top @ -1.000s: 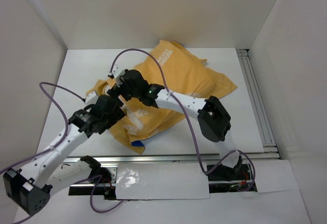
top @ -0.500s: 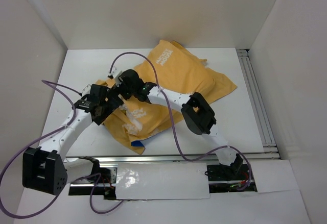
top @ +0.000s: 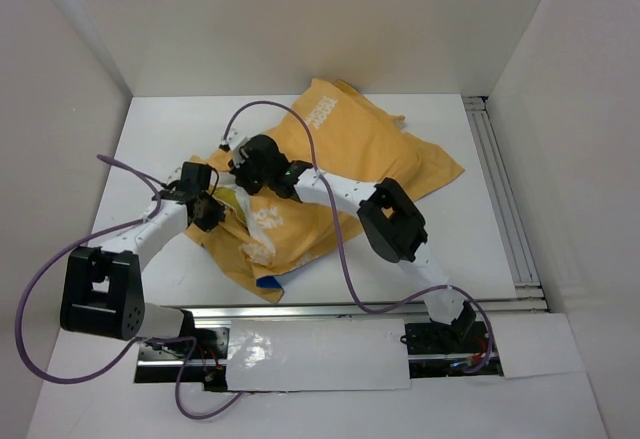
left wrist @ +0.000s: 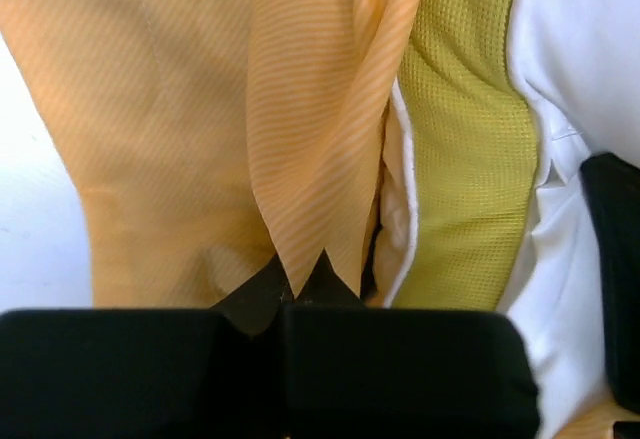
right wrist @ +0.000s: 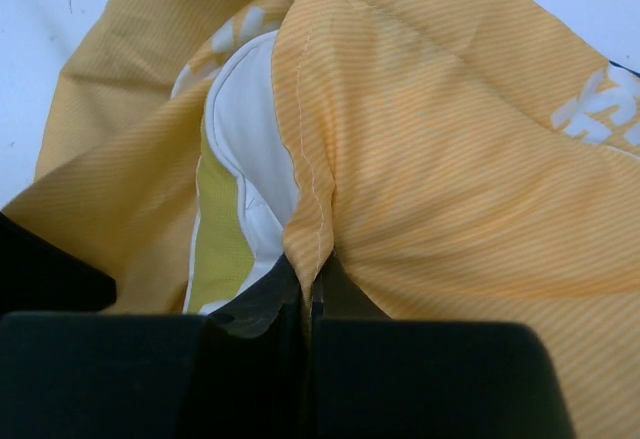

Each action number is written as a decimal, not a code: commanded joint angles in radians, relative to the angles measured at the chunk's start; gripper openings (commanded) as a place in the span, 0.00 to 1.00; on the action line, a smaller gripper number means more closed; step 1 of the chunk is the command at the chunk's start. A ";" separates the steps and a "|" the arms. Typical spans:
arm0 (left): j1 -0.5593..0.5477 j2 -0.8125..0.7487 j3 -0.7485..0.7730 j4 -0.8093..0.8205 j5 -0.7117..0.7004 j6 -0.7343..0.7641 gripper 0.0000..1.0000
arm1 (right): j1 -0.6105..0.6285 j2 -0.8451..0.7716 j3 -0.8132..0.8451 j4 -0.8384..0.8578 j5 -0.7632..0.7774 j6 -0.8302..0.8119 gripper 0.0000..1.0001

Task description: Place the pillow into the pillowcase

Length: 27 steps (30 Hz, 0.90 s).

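The pillowcase [top: 350,154] lies across the middle of the table with its orange-yellow side out; a scrap of its blue side [top: 268,281] shows at the near edge. At its left-hand opening a bit of the pillow [top: 232,202] peeks out. In the left wrist view, my left gripper [left wrist: 298,284] is shut on a fold of the pillowcase [left wrist: 310,129], with the white pillow [left wrist: 585,69] and its yellow-green mesh edge [left wrist: 470,129] to its right. My right gripper [right wrist: 312,284] is shut on the stitched hem of the pillowcase [right wrist: 450,139], the pillow [right wrist: 250,119] just left of it.
White enclosure walls stand at the left, back and right. An aluminium rail [top: 500,189] runs along the table's right side and another [top: 350,309] along the near edge. Purple cables [top: 270,109] loop over both arms. In the top view my left gripper [top: 210,209] and right gripper [top: 238,166] sit close together.
Both grippers have gone from open to shut on the pillowcase's opening edge. The left arm has swung back and to the right; the right arm's elbow has shifted left.
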 commanded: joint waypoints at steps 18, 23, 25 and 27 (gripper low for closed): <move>0.258 -0.254 0.237 -0.155 -0.133 0.119 0.00 | -0.056 -0.295 -0.487 0.028 0.187 -0.031 0.00; 0.258 -0.350 0.295 -0.070 0.028 0.245 0.00 | -0.056 -0.251 -0.476 0.019 0.241 -0.020 0.00; 0.258 -0.393 0.274 0.003 0.145 0.268 0.00 | -0.056 -0.237 -0.459 0.028 0.210 0.011 0.00; 0.258 -0.438 0.234 0.045 0.245 0.279 0.00 | -0.056 -0.237 -0.444 0.068 0.201 0.070 0.00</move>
